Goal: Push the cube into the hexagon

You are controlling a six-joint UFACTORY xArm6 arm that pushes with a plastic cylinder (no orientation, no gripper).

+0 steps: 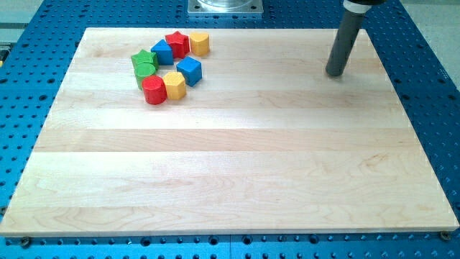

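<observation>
1. The near edge of the wooden worktop [230, 226] is lying closest to the camera. It is resting on a blue perforated base [43, 32].
2. All the blocks are sitting in one cluster at the far left of the worktop.
3. The red block [154, 91], apparently round, is sitting nearest within the cluster. The yellow hexagon [174, 84] is touching its right side.
4. The blue cube [189, 70] is sitting just far-right of that yellow hexagon. They are touching or nearly so; I cannot tell which.
5. A green round block [145, 70] is sitting just beyond the red block, and a green star [144, 57] is pressing against its far side.
6. Further back, a row is running left to right: a blue block [162, 52] of unclear shape, a red star [177, 43], then a second yellow block [200, 43], which looks heart-shaped.
7. The blue cube is standing apart from this far row, with a small gap before the red star.
8. The tool is a plain dark rod coming down from the far right. It has no jaws, so it is neither spreading nor pinching anything.
9. My tip [335, 74] is moving near the worktop's far right, well apart from every block. It is level with the blue cube, far off to that cube's right.
10. A metal plate [226, 7] is showing beyond the worktop's far edge.
</observation>
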